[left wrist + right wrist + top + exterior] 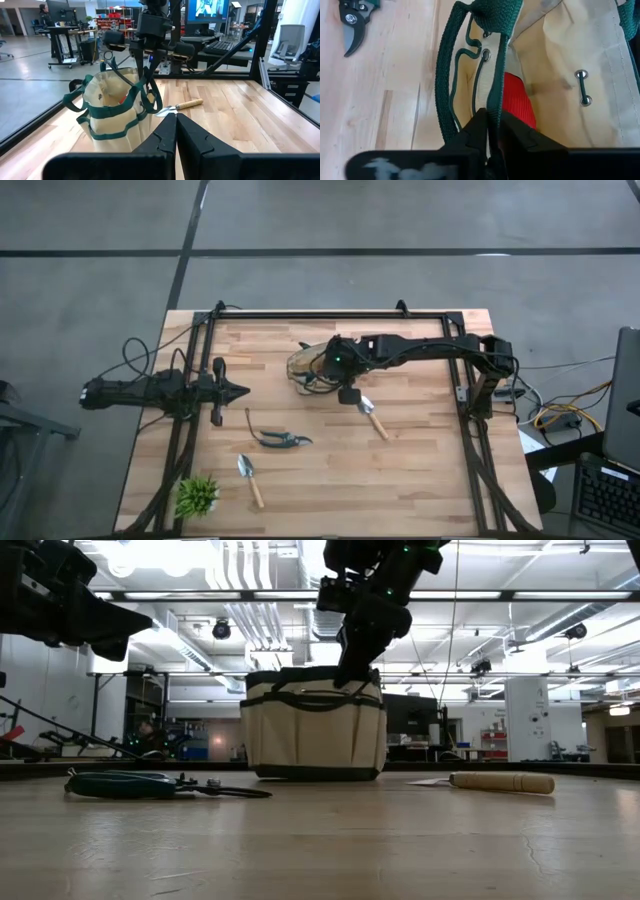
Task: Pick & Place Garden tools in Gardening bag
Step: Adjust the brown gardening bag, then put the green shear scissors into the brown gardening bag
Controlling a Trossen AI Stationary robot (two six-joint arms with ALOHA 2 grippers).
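The tan gardening bag [305, 366] with green trim stands on its base at the table's far middle; it also shows in the low view [315, 730] and the left wrist view [112, 112]. A red item [519, 102] lies inside it. My right gripper [330, 368] is over the bag's right side, shut on a green strap. My left gripper [238, 392] is shut and empty, to the left of the bag. One trowel [373, 418] lies right of the bag. Dark-handled shears [280, 440] and a second trowel [250, 479] lie nearer. My right gripper pinches a green strap of the bag [493, 107] between its two fingers, at the bag's top edge. The fingers come from above, pointing down [149, 60]. The strap runs up from the bag to the fingers. The bag rests on the table.
A spiky green plant [197, 495] stands at the near left corner. A black frame rail [330, 314] runs along the far edge and down both sides. Bare wood lies between the bag and the near edge on the right.
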